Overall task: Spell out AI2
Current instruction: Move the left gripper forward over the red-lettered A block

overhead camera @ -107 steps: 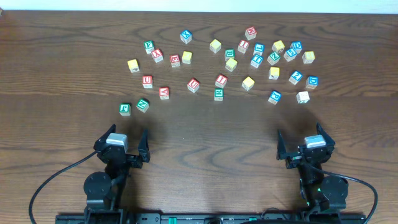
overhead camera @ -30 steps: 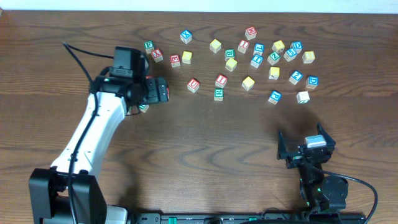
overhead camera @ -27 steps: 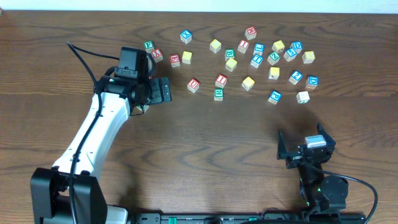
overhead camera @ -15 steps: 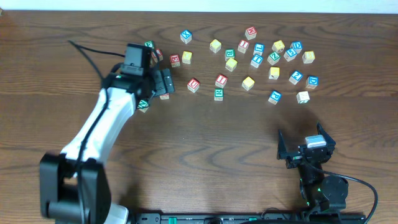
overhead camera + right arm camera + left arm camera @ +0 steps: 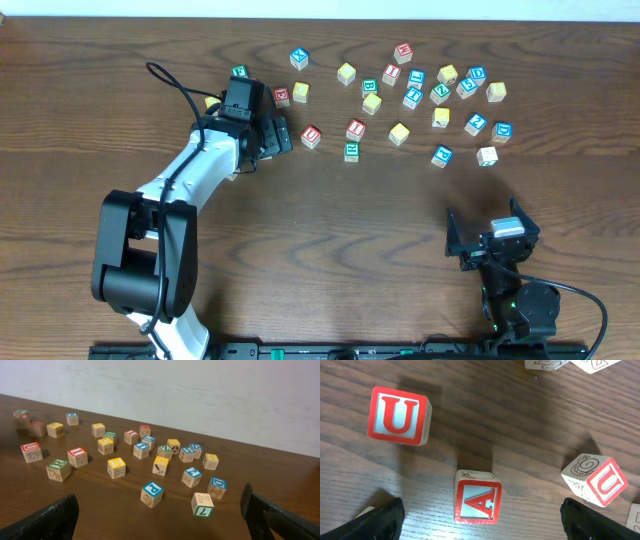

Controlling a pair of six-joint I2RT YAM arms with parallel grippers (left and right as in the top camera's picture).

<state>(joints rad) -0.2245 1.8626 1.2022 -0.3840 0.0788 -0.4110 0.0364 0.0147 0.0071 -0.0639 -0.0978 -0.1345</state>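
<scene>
Dark wood-grain bench [image 5: 330, 230]; small lettered cubes are scattered over its far half, from left of centre to the right. Left arm [image 5: 185, 180], white-shelled, stretches from the near-left base out to the far-left end of the scatter. Right arm [image 5: 515, 300] is folded at the near right, well apart from every cube. Left gripper [image 5: 279, 136] is low over the bench with jaws wide; in the left wrist view its dark fingertips [image 5: 380, 520] sit in the two bottom corners. Right gripper [image 5: 487, 228] also has jaws wide and faces the far side. A cube [image 5: 477, 504] stands on the bench between the left fingertips, about midway, touching neither. Its red-framed A face is turned up to the lens, its edges are close to square with the view, and a line-drawn side face shows on its far side. It is a cube, so it has no long axis. In the overhead view the gripper hides it. I cube [image 5: 355, 129] lies left of centre in the scatter, red face up, just beyond a green-printed cube [image 5: 351, 151]. Which way its stroke runs is too small to tell. 2 cube [image 5: 475, 124] lies toward the right of the scatter, well apart from the I cube, blue face up, and appears turned a little against the bench edge. Red U cube [image 5: 397, 416] sits far-left of the A cube in the wrist view, apart from it. Second red U cube [image 5: 600, 482] lies to the right, turned cornerwise.
</scene>
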